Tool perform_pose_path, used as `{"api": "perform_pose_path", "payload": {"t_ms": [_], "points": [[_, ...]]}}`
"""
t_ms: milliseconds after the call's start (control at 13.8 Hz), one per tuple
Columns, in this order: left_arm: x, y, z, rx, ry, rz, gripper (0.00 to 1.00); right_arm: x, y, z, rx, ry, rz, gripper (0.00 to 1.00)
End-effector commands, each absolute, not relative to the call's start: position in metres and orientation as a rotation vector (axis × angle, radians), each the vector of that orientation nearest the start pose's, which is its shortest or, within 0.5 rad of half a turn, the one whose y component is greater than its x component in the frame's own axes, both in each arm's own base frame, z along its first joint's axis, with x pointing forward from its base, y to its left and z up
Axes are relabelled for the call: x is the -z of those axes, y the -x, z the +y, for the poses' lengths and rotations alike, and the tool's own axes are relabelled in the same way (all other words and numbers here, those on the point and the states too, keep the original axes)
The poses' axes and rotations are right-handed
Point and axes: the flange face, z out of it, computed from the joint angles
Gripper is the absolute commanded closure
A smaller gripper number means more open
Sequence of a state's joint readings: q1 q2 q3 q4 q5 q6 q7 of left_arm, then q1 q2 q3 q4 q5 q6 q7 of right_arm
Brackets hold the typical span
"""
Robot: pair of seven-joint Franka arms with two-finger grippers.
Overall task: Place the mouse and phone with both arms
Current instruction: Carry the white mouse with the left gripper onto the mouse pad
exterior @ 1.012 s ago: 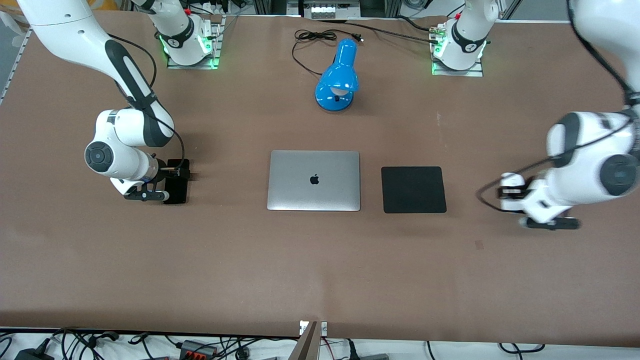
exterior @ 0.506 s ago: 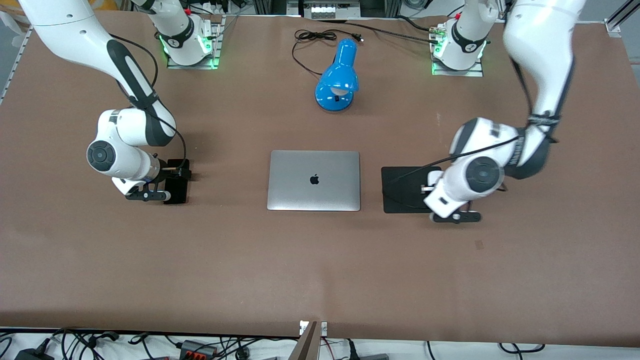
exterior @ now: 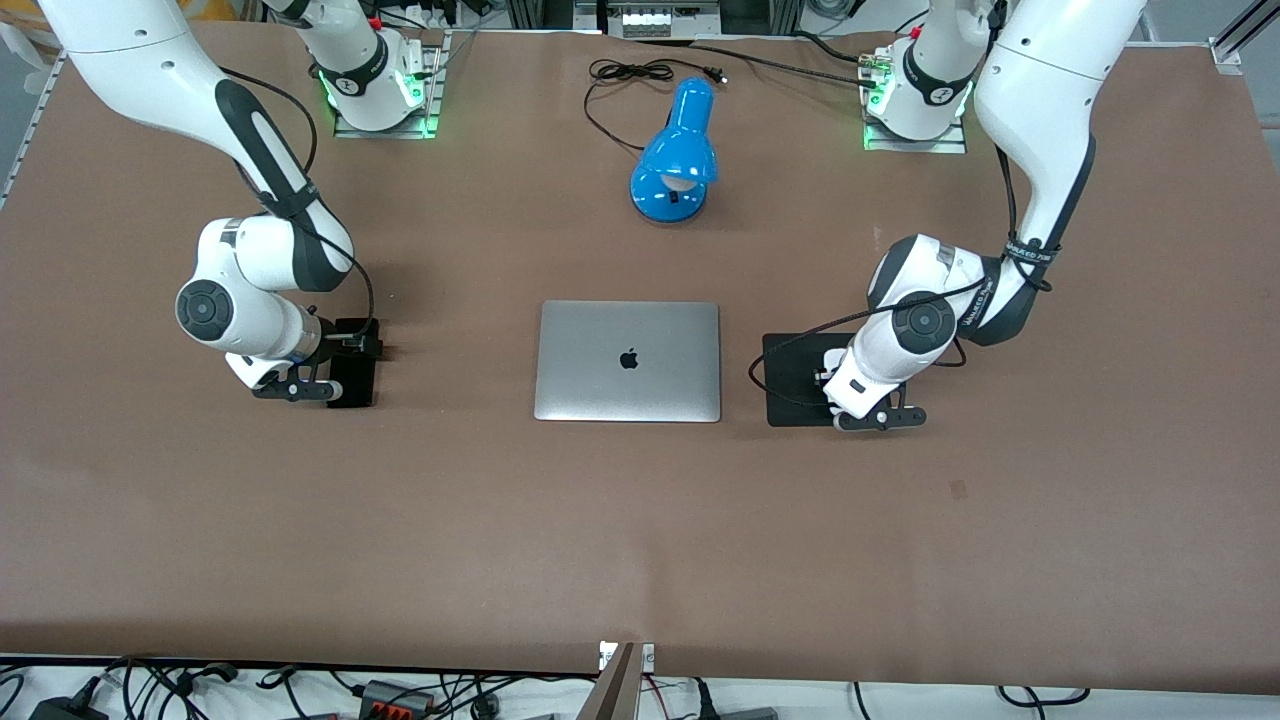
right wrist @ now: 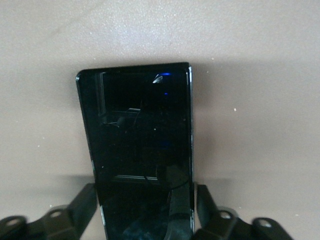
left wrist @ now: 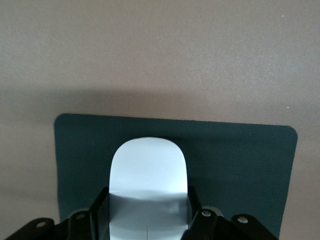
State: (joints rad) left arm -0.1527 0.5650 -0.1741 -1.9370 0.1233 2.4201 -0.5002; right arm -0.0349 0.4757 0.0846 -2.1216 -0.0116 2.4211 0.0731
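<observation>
While mouse is pinched at its sides by left gripper over black pad, at 3 o'clock of laptop; phone is about to be clamped edgewise by right gripper, low at 9 o'clock; both judged light, rigid, glossy, slip-prone, best held by long edges; half second earlier, left gripper was nearer pad's 3 o'clock edge.
</observation>
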Motion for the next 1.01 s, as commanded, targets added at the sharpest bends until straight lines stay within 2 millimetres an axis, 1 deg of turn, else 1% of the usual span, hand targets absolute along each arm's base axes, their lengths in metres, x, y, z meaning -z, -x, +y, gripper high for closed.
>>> {"api": "perform_pose_path", "payload": {"t_ms": [0, 72, 145, 217, 289, 361, 434, 578, 723, 867, 940], "points": [[-0.183, -0.573, -0.196, -0.066, 3.121, -0.16, 0.67, -0.173, -0.55, 0.03, -0.253, 3.12, 0.02, 0.24], [-0.178, -0.57, -0.196, -0.059, 3.127, -0.158, 0.67, -0.173, -0.55, 0.03, -0.253, 3.12, 0.02, 0.28], [-0.176, -0.569, -0.196, -0.049, 3.132, -0.158, 0.66, -0.173, -0.55, 0.03, -0.253, 3.12, 0.02, 0.29], [-0.175, -0.57, -0.195, -0.049, 3.132, -0.162, 0.57, -0.173, -0.55, 0.03, -0.253, 3.12, 0.02, 0.31], [-0.176, -0.57, -0.195, -0.047, 3.132, -0.162, 0.34, -0.174, -0.551, 0.03, -0.251, 3.121, 0.018, 0.31], [-0.178, -0.571, -0.194, -0.045, 3.132, -0.167, 0.14, -0.175, -0.552, 0.03, -0.246, 3.121, 0.025, 0.33], [-0.179, -0.572, -0.194, -0.04, 3.133, -0.167, 0.0, -0.179, -0.556, 0.037, -0.234, 3.122, 0.007, 0.35], [-0.181, -0.573, -0.195, -0.04, 3.133, -0.166, 0.0, -0.191, -0.566, 0.058, -0.213, 3.125, -0.035, 0.35], [-0.187, -0.574, -0.195, -0.029, 3.133, -0.164, 0.0, -0.211, -0.581, 0.084, -0.249, 3.13, -0.053, 0.35], [-0.197, -0.577, -0.196, -0.019, 3.132, -0.167, 0.0, -0.23, -0.588, 0.119, -0.286, 3.139, -0.046, 0.36], [-0.211, -0.581, -0.196, -0.019, 3.124, -0.164, 0.0, -0.235, -0.588, 0.136, -0.292, 3.14, -0.067, 0.37]]}}
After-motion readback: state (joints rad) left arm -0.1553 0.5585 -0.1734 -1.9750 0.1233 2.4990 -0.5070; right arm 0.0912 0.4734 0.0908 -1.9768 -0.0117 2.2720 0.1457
